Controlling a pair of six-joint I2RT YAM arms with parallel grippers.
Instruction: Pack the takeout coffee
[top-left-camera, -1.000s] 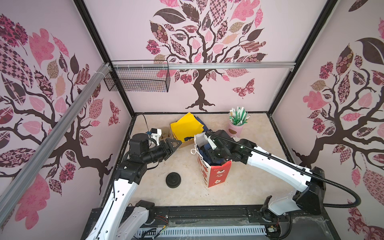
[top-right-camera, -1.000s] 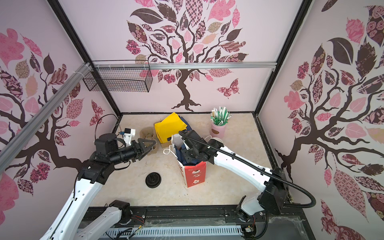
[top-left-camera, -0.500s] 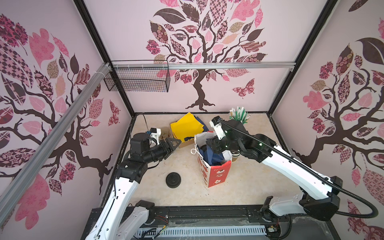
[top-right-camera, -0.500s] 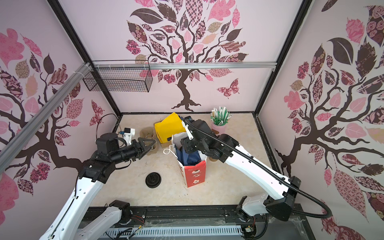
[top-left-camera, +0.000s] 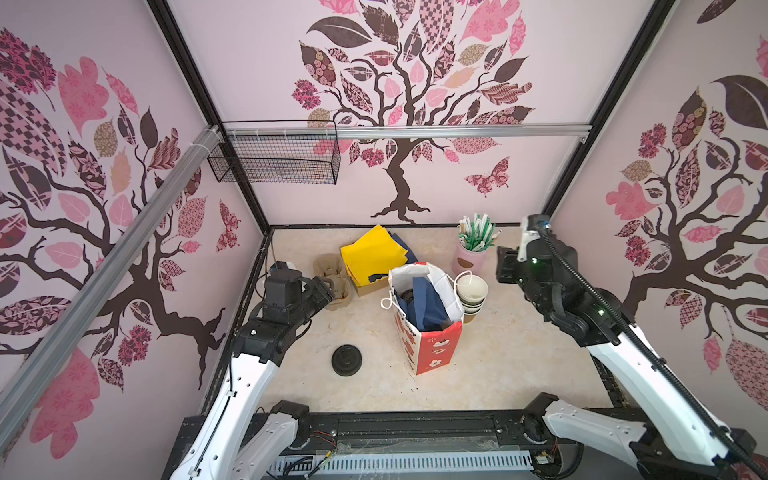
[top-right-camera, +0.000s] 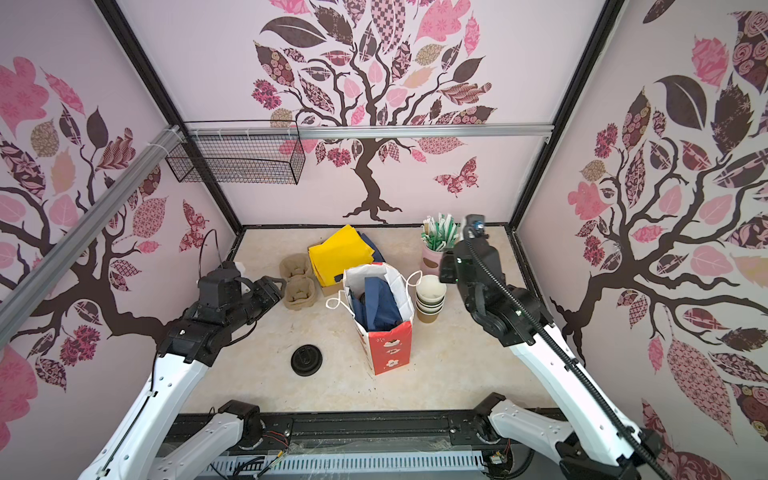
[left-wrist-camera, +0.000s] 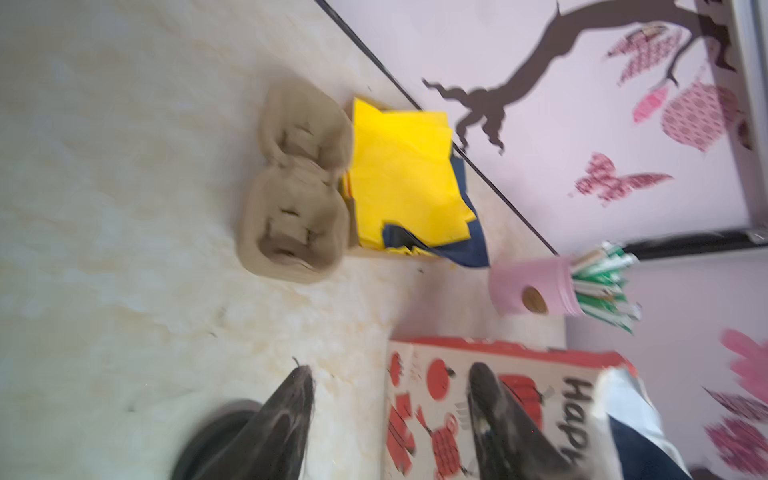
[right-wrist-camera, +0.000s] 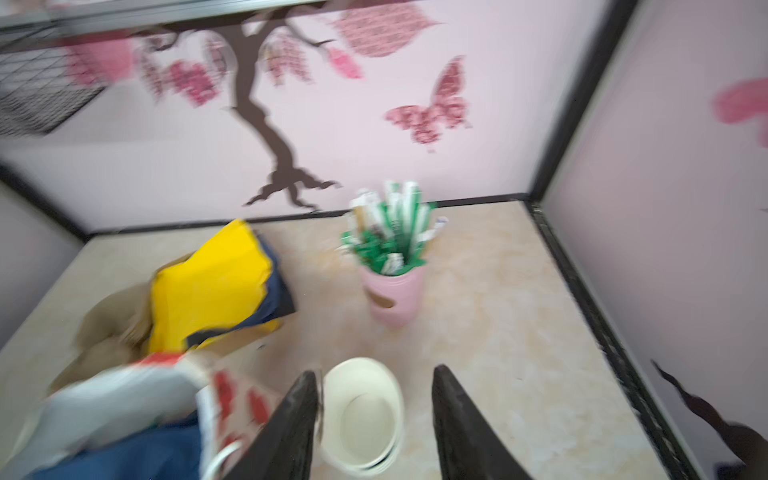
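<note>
Your left gripper (left-wrist-camera: 390, 368) hangs left of the bag (top-left-camera: 432, 345). Its two dark tapered fingers (left-wrist-camera: 282, 415) are spread well apart and hold nothing.

Just ahead of it, also left of the bag, sits the carrier (top-left-camera: 332, 278). It is tan moulded pulp, rough, with round wells, and you are close to it but not touching. Nearer you and left of the bag, a flat round black lid (top-left-camera: 346, 360) lies loose on the beige marbled table (top-left-camera: 519, 353).

Behind the bag, yellow napkins (top-left-camera: 372, 253) lie flat in a stack in a cardboard box.

The bag stands upright with its mouth open. It is paper, red with printed pictures below and white at the top, with string handles. Blue paper (top-left-camera: 428, 303) fills most of it. The coffee (top-left-camera: 405, 296) shows only as a dark rounded patch deep inside, beside that blue paper, too small to make out more.

Touching the bag's right side is a stack of lidless cups (top-left-camera: 471, 291), white inside. Behind them stands a smooth pink pot (top-left-camera: 471, 257) stuffed with green-and-white sticks.

Your right gripper (right-wrist-camera: 374, 370) is right of the bag, above the cups. Its fingers are parted and grasp nothing.
</note>
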